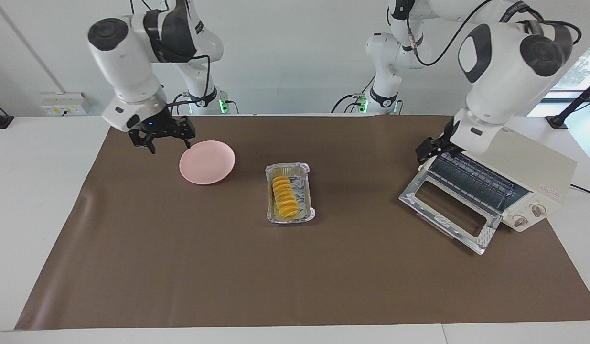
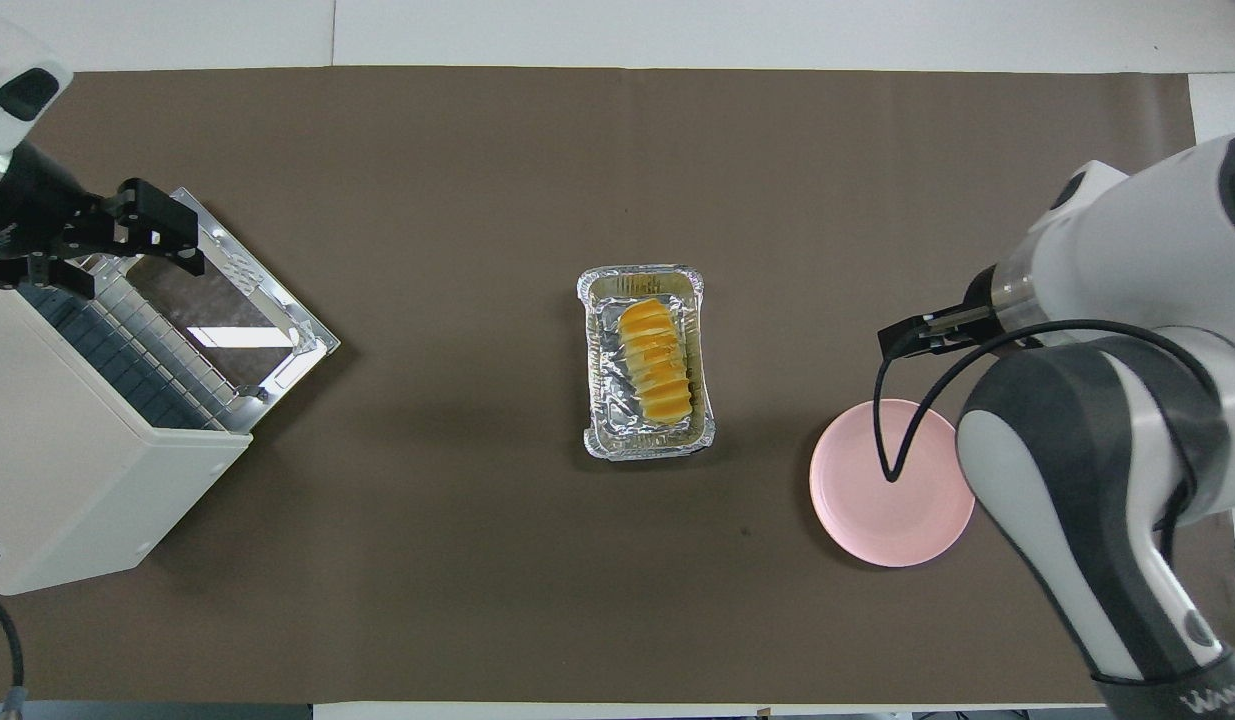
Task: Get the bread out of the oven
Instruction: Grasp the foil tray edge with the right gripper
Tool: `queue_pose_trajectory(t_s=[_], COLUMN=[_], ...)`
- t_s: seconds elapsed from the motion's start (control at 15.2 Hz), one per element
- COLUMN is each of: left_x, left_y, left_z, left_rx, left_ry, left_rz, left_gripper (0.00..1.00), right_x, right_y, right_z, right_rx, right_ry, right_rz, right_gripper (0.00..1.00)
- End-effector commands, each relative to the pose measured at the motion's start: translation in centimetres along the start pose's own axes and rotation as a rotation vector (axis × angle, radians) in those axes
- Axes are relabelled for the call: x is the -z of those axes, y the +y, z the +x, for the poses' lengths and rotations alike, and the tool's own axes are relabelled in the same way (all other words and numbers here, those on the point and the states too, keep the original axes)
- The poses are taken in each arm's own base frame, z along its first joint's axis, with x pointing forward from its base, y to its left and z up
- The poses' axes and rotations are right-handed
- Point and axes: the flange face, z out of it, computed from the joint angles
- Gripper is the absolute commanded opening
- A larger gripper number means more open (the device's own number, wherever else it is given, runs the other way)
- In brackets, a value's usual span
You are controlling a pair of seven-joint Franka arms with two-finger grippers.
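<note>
The bread (image 1: 284, 197) lay in the foil tray (image 1: 305, 192) at the middle of the brown mat (image 1: 180, 267), well apart from the oven (image 1: 524, 165), so I judged the taking-out as good as done. From the tray, in the facing view, the pink plate (image 1: 213, 167) sat at about ten o'clock and the oven at about three o'clock, at the left arm's end of the table, its glass door (image 1: 447, 210) dropped flat and its rack bare. The plate looked set near the tray as the likely place for the loaf, though nothing rested on it.

The left gripper (image 1: 435, 149) hung over the oven's open mouth, jaws apart and carrying nothing; perhaps it was placed there to shut the door. The right gripper (image 1: 163, 136) hovered just by the plate's rim, also spread and empty.

The facing view showed both grippers clear of the table. The overhead view (image 2: 142, 215) set the left gripper over the door's hinge edge, and showed the loaf's ridges running across the tray's width.
</note>
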Motion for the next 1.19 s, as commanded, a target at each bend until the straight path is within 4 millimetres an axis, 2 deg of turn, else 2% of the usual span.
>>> queue_pose_trajectory(t_s=[0.0, 0.2, 0.33, 0.4, 0.46, 0.59, 0.66, 0.73, 0.86, 0.92, 1.12], left_x=[-0.5, -1.6, -1.8, -1.7, -1.5, -1.5, -1.9, -2.1, -2.2, -2.3, -2.5], left_y=[-1.3, -3.1, -5.3, -4.5, -4.7, -3.8, -3.9, -3.2, -3.0, -2.9, -2.9], left_z=[-3.5, -5.6, -6.6, -7.0, -6.8, -5.9, -5.3, -5.4, -5.8, -5.7, -5.1], left_rx=[-0.048, -0.105, -0.075, -0.096, -0.100, -0.123, -0.119, -0.131, -0.135, -0.137, -0.140], left_ry=[-0.045, -0.060, -0.059, -0.057, -0.043, -0.017, -0.025, -0.033, -0.057, -0.051, -0.036], left_rz=[0.051, 0.033, 0.011, 0.016, 0.015, 0.028, 0.034, 0.035, 0.042, 0.040, 0.036], left_gripper=[1.00, 1.00, 1.00, 1.00, 1.00, 1.00, 1.00, 1.00, 1.00, 1.00, 1.00], right_x=[-4.4, -9.2, -12.0, -12.3, -12.4, -12.8, -12.8, -13.0, -13.0, -13.5, -15.4], right_y=[-2.2, -6.4, -8.1, -8.6, -8.9, -10.2, -10.4, -10.6, -11.5, -13.1, -14.5], right_z=[0.7, -0.4, -1.8, -2.1, -2.1, -2.2, -2.0, -1.8, -0.8, -0.5, 0.2], right_rx=[-0.046, -0.107, -0.081, -0.072, -0.067, -0.061, -0.078, -0.092, -0.095, -0.084, -0.100], right_ry=[0.028, 0.055, 0.054, 0.051, 0.051, 0.045, 0.060, 0.060, 0.062, 0.058, 0.068], right_rz=[0.006, 0.017, 0.021, 0.020, 0.022, 0.037, 0.064, 0.083, 0.098, 0.099, 0.103], right_gripper=[0.99, 0.96, 0.96, 0.96, 0.96, 0.96, 0.96, 0.96, 0.96, 0.96, 0.96])
